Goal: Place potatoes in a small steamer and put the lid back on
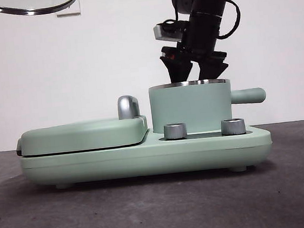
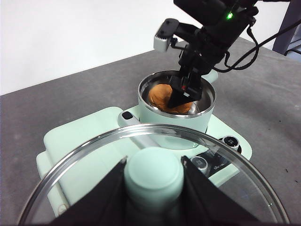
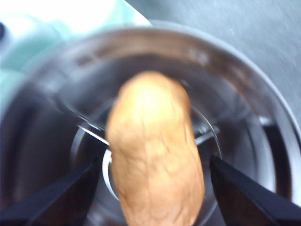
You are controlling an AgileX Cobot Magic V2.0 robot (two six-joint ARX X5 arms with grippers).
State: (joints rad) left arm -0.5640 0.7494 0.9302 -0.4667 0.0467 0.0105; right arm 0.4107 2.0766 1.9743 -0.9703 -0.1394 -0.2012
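Note:
The mint-green steamer (image 1: pixel 189 107) stands on the right of the green cooker base. The orange-brown potato (image 2: pixel 160 96) lies inside it, below the steel rim; the front view hides it. My right gripper (image 1: pixel 194 71) reaches into the pot's mouth with its tips below the rim. In the right wrist view the potato (image 3: pixel 153 141) sits between the jaws with a thin gap on each side, so the jaws are open. My left gripper (image 2: pixel 154 165) is shut on the green knob of the glass lid (image 2: pixel 155 188) and holds it high at the left, apart from the pot; the lid's rim (image 1: pixel 26 7) shows in the front view.
The flat green griddle box (image 1: pixel 83 135) with a chrome handle (image 1: pixel 128 106) fills the left of the cooker base (image 1: pixel 146 158). Two steel knobs (image 1: pixel 175 131) stand in front of the pot. The pot's side handle (image 1: pixel 248 95) points right.

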